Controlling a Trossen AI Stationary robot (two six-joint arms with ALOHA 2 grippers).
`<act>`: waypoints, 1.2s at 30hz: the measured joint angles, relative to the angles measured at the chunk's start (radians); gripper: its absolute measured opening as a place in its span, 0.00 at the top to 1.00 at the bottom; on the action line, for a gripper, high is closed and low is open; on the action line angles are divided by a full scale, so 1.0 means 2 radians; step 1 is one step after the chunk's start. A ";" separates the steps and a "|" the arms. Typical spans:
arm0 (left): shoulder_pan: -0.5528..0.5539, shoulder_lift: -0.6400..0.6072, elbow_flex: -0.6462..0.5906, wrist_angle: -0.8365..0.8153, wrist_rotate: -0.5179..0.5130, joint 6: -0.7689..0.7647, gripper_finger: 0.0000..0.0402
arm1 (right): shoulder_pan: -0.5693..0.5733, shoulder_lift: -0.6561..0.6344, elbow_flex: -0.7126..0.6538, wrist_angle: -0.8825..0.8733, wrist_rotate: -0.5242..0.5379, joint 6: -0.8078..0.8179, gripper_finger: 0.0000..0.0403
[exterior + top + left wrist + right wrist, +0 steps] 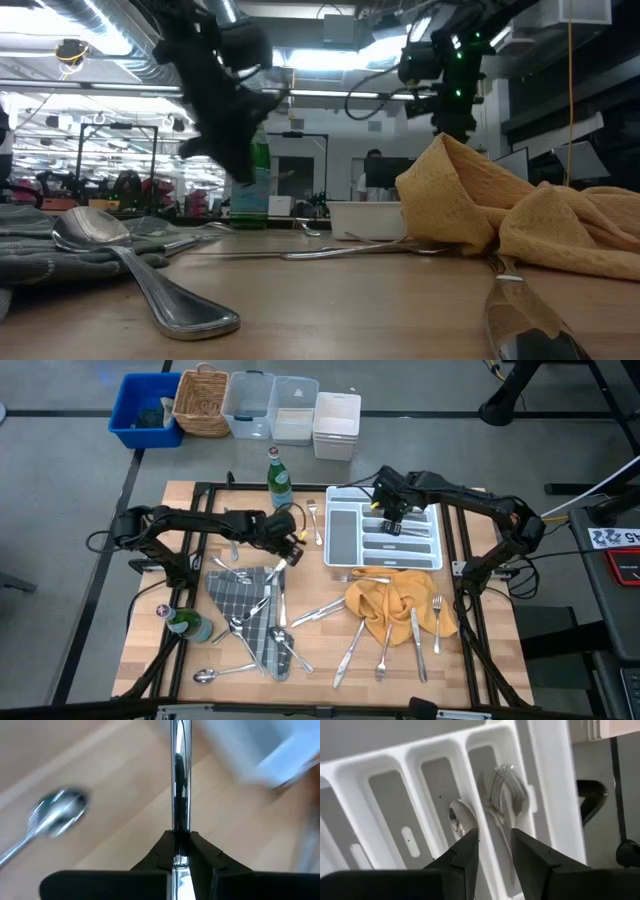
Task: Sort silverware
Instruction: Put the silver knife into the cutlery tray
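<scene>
Overhead, no readable label on the green bottle (279,478). Left gripper (293,548), arm stretched across the tabletop (320,660) just left of the white tray (334,540), jaws pinched on a silver utensil handle (180,795). Right gripper (392,520) hangs over the tray, jaws parted, empty, above forks (507,790) and a spoon (459,817). Remaining silverware (330,610) lies around the grey cloth (250,600) and yellow cloth (395,600).

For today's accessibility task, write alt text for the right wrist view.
The right gripper hangs open above a white compartmented tray, its dark fingers apart. Forks lie in one narrow compartment and a spoon in the next; the other slots shown look empty.
</scene>
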 joint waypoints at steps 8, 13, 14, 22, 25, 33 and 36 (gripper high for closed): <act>0.000 0.001 0.001 0.244 0.009 0.005 0.95 | 0.000 0.000 0.095 -0.084 0.000 0.007 0.71; 0.008 0.001 0.001 0.338 0.010 0.016 0.95 | 0.000 0.000 0.151 -0.131 0.000 0.040 0.71; 0.010 0.001 0.003 0.345 0.010 0.020 0.95 | 0.000 0.000 0.162 -0.137 -0.002 0.055 0.71; 0.013 0.058 0.074 0.368 0.009 0.099 0.94 | -0.001 0.000 0.224 -0.156 -0.149 0.209 0.71; 0.012 0.090 0.110 0.365 0.012 0.126 0.94 | 0.000 0.000 0.239 -0.161 -0.171 0.245 0.71; 0.007 0.184 0.212 0.364 0.029 0.208 0.94 | -0.001 -0.027 0.271 -0.241 -0.138 0.279 0.71; 0.003 0.222 0.255 0.365 0.033 0.252 0.93 | -0.001 -0.044 0.273 -0.245 -0.123 0.292 0.71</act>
